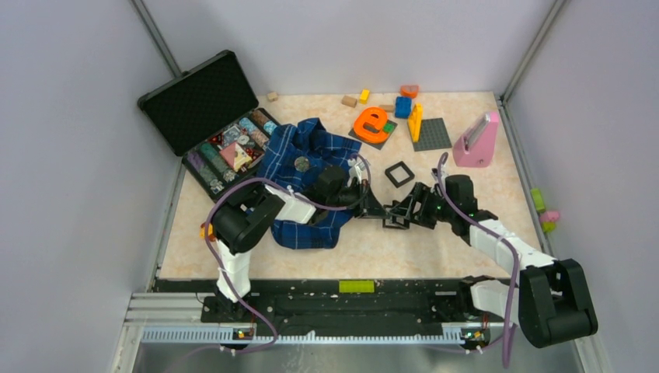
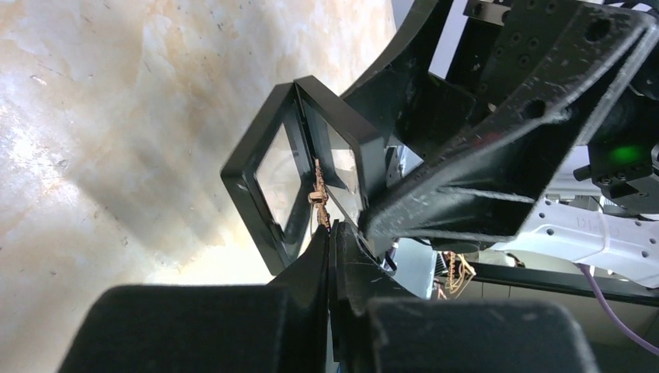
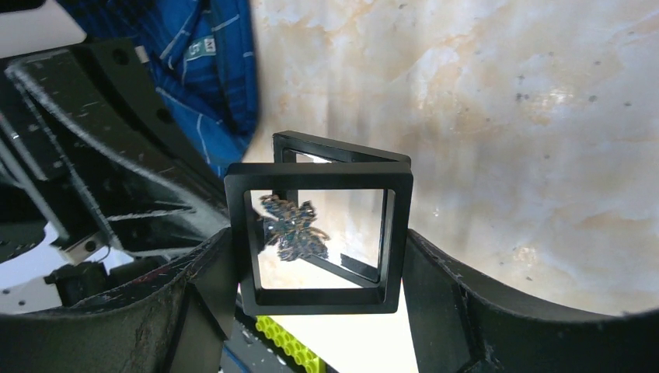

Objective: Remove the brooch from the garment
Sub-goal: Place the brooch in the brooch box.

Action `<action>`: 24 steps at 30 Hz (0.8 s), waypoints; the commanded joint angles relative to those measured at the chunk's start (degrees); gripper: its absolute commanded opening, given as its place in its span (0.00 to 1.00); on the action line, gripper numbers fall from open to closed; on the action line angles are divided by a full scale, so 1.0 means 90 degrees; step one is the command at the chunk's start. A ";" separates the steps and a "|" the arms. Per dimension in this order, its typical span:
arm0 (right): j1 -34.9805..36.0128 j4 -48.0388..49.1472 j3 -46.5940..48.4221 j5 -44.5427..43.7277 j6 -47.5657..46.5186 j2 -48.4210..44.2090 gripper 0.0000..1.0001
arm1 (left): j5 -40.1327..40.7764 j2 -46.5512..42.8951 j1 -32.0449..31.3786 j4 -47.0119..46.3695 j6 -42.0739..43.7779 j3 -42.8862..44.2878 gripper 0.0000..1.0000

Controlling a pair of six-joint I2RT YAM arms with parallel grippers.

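The garment (image 1: 299, 167) is a dark blue plaid shirt, bunched left of centre on the table, with a corner of it also in the right wrist view (image 3: 210, 70). The brooch (image 1: 301, 164), a small round silvery disc, lies on top of the garment, and neither gripper touches it. My left arm reaches over the garment. My left gripper (image 1: 375, 211) (image 2: 330, 233) is shut, its tips at the lower end of a small gold-brown ornament (image 2: 318, 194) inside a hinged black frame (image 2: 256, 203). My right gripper (image 1: 400, 211) (image 3: 319, 252) grips that black frame (image 3: 319, 180), which it holds upright.
An open black case (image 1: 203, 101) of small items stands at the back left. A second black frame (image 1: 399, 174) lies behind the grippers. Behind it are an orange letter (image 1: 371, 123), a grey baseplate (image 1: 432, 134), a pink block (image 1: 475, 141) and loose bricks (image 1: 402, 106).
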State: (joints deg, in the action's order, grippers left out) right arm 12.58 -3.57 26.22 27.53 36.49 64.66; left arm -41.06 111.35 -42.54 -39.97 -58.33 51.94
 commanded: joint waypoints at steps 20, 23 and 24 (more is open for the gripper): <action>-0.0026 0.0633 -0.0072 0.0699 0.0333 -0.0019 0.52 | -0.0233 0.0289 0.0059 -0.0501 -0.0168 0.0154 0.03; -0.0023 0.0546 -0.0036 0.0599 0.0281 -0.0034 0.52 | -0.0113 0.0187 0.0059 -0.0335 -0.0065 0.0104 0.17; -0.0030 0.0512 -0.0029 0.0565 0.0266 -0.0021 0.52 | -0.0103 0.0171 0.0057 -0.0330 -0.0049 0.0094 0.20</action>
State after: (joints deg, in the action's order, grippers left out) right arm 12.58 -0.36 25.50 32.69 39.20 64.66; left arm -42.81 114.17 -42.30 -41.93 -59.86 53.19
